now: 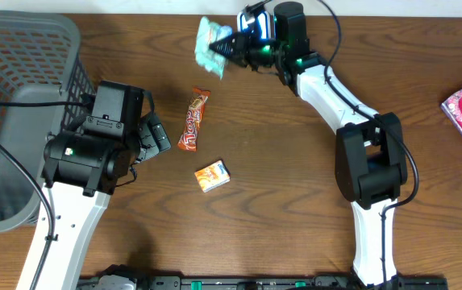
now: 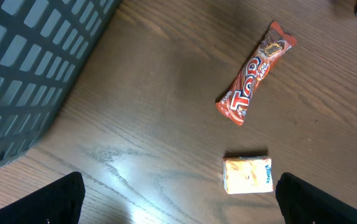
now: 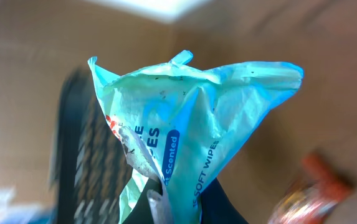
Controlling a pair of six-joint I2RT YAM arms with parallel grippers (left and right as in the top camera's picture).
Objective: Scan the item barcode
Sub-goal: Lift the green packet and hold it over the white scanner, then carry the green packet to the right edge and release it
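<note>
**Right end effector (image 1: 235, 47) clenched on wipes packet (image 1: 212, 47); left end effector (image 1: 156, 135) released.**
The pale green packet sits at the far middle of the worktop (image 1: 295, 201), pinched by one crumpled end at the right fingertips. Its barcode cannot be made out, and the right wrist view's background is blurred. The right arm stretches far forward. The left arm is folded beside the basket (image 1: 21, 80), jaws wide, near the candy bar (image 1: 193, 119) and orange box (image 1: 212, 176).

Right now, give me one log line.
right gripper: shut on wipes pack | left gripper: open, empty | candy bar, orange box: on table
</note>
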